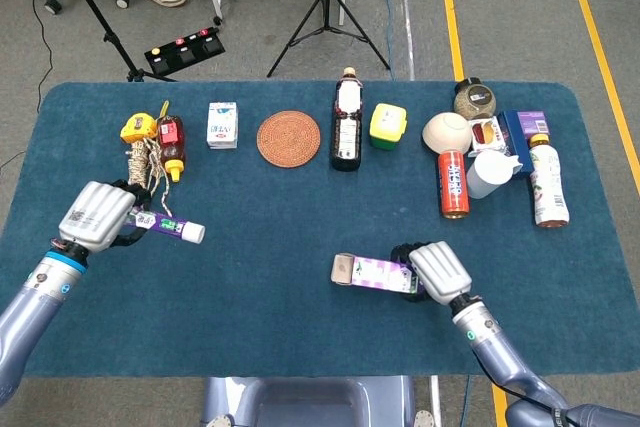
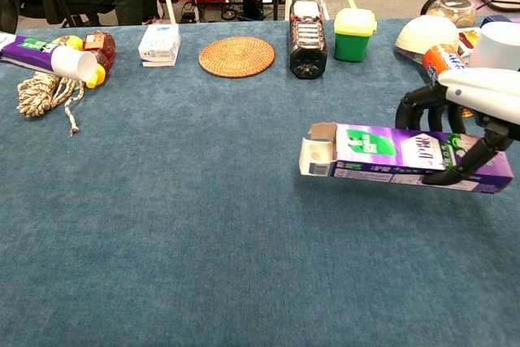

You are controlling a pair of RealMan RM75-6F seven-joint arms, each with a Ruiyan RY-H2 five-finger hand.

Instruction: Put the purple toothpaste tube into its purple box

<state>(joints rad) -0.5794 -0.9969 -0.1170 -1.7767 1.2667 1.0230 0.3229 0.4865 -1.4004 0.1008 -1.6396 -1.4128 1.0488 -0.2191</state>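
My left hand [image 1: 98, 215] grips the purple toothpaste tube [image 1: 172, 228] by its back end at the table's left, white cap pointing right. In the chest view the toothpaste tube [image 2: 50, 56] shows at the far left edge, the hand itself out of frame. My right hand [image 1: 438, 269] holds the purple box [image 1: 372, 273] lifted off the cloth, its open flap end pointing left. The chest view shows the right hand [image 2: 471, 107] wrapped around the right half of the purple box [image 2: 382, 154], which hangs nearly level above the table.
Along the far edge stand a rope coil [image 1: 140, 165], a small red bottle [image 1: 172, 144], a white carton [image 1: 222, 124], a woven coaster [image 1: 289, 138], a dark bottle [image 1: 346, 129], a green-yellow tub [image 1: 388, 125], a bowl [image 1: 447, 132], a red can [image 1: 453, 185] and a white cup [image 1: 490, 173].
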